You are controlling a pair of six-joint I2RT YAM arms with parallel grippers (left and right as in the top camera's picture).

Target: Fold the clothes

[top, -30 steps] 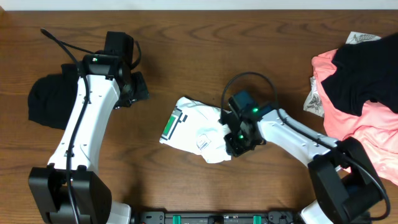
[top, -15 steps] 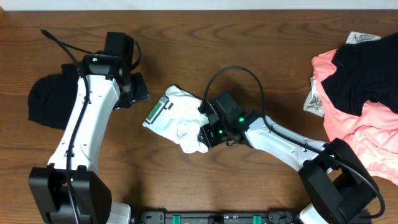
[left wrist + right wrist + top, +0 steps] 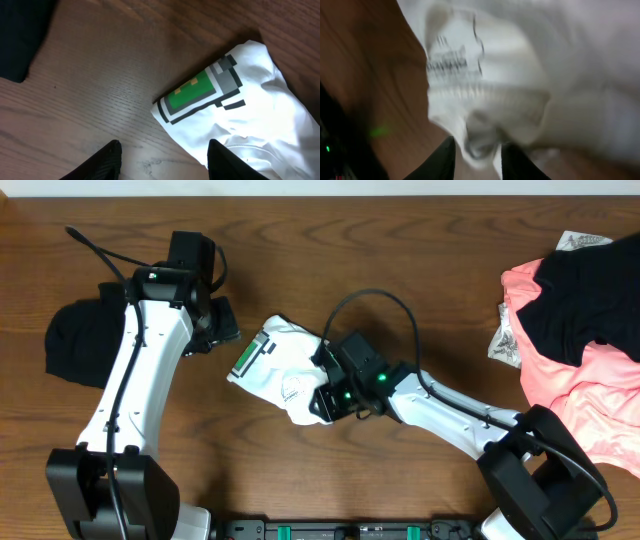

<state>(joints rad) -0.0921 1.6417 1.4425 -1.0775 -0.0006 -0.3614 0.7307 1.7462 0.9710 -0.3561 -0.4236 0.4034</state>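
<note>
The right gripper [image 3: 325,402] clamps the folded white T-shirt [image 3: 272,365] by its edge, left gripper [image 3: 162,159] spread and empty — likely the stacking step, next calls for release beside the black garment [image 3: 72,345].

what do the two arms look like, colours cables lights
Both arms have white shells with black joints and bases. The left arm carries a black cable along its shell; the right arm has a looping black cable and green lights. Gripper fingers are black.

Soft, even light is filling the scene; motion blur is smearing the crumpled white fabric T-shirt [image 3: 545,75] in the right wrist view.
</note>
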